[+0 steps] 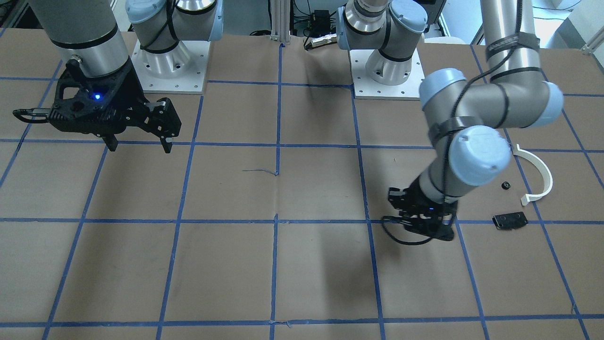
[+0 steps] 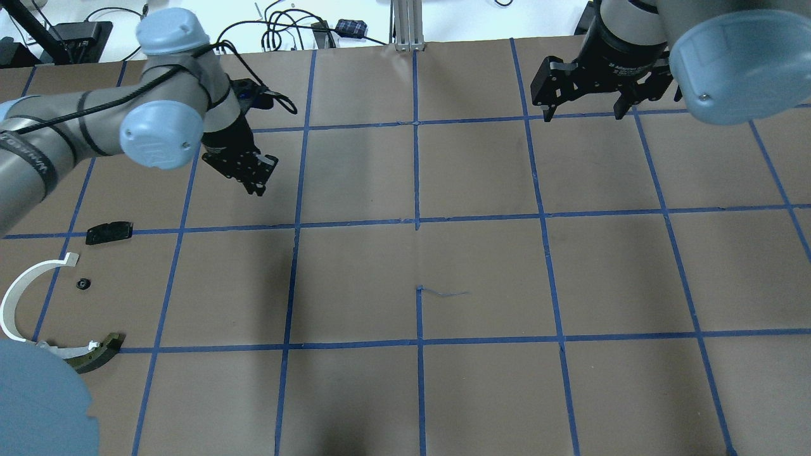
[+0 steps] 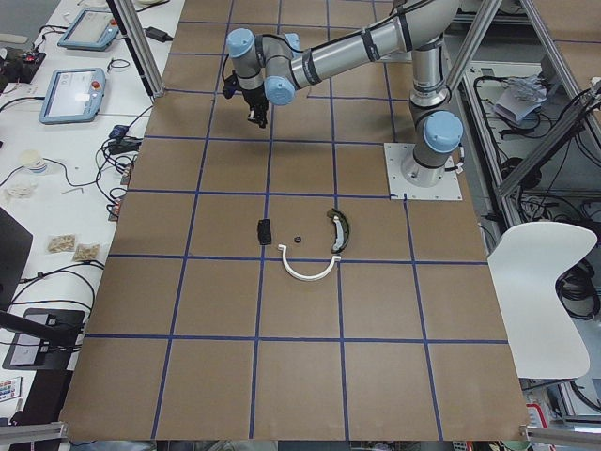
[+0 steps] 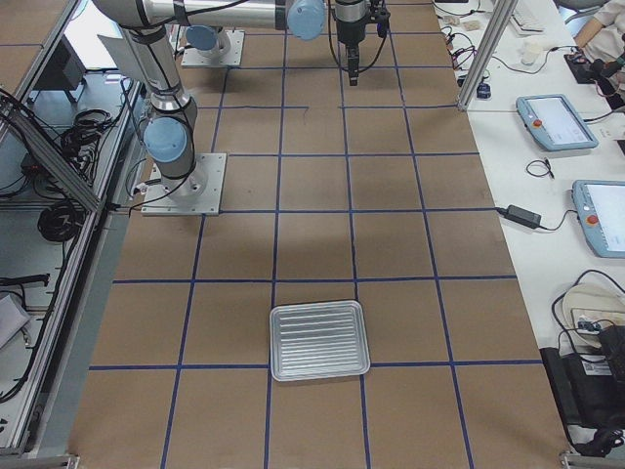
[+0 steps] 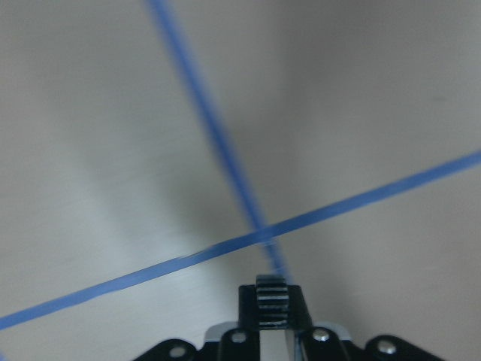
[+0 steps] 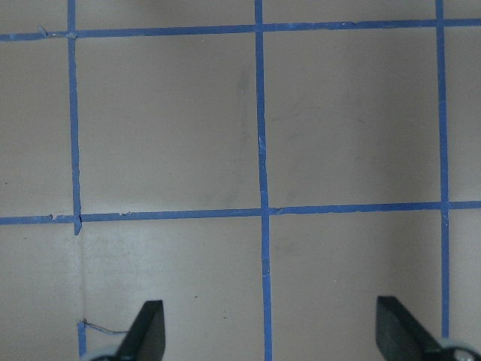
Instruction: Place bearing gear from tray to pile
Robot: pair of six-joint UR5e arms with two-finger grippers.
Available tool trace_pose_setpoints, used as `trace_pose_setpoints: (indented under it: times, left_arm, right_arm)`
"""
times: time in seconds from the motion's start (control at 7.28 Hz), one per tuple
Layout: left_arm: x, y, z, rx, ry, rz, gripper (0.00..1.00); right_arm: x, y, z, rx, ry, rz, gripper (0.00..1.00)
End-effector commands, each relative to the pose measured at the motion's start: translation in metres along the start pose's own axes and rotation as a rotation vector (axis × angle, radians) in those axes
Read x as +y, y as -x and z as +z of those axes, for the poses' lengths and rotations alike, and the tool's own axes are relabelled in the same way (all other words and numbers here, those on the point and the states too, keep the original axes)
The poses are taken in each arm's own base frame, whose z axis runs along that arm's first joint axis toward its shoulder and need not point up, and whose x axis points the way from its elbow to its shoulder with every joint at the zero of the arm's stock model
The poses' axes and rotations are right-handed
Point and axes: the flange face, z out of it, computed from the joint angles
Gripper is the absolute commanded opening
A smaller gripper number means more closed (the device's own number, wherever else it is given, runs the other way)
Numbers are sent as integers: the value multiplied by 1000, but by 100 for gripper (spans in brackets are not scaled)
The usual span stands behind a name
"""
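Observation:
The bearing gear (image 2: 82,284), a tiny black ring, lies on the table among the pile, between the white half-ring strip (image 2: 16,297) and the flat black plate (image 2: 109,232). It also shows in the front view (image 1: 506,185). The dark curved piece (image 2: 95,354) lies at the strip's end. My left gripper (image 2: 258,185) hangs above the table, well clear of the pile toward the table's middle. Its fingertips (image 5: 272,301) are nearly together with nothing seen between them. My right gripper (image 2: 583,115) is open and empty, far from the pile.
A silver tray (image 4: 319,339) lies flat and empty near the table's end on my right, seen only in the right exterior view. Blue tape lines grid the brown table (image 2: 418,278). The arm bases (image 1: 170,61) stand at the robot's edge.

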Motion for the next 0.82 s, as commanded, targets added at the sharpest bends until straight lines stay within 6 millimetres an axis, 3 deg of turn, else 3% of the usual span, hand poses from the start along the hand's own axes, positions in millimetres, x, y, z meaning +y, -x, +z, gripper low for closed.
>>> trace_pose_setpoints:
  times: [0.0,0.14,0.27,0.41,0.69]
  left_arm:
    - [44,148,-5,15,-19,-111,0]
    - [71,210,8,36,-16,-122,0]
    - [105,258,19,56,-7,-159,0]
    - [135,279,39,96,13,-156,0]
    - [164,289,82,124,24,-173,0]
  right_arm:
    - [2,0,1,5,10,-6,100]
    - [0,0,-2,5,3,-6,100]
    - [1,0,-4,6,0,-6,100]
    - [1,0,-5,6,-1,-6,100]
    - [2,0,-7,4,-6,-6,100]
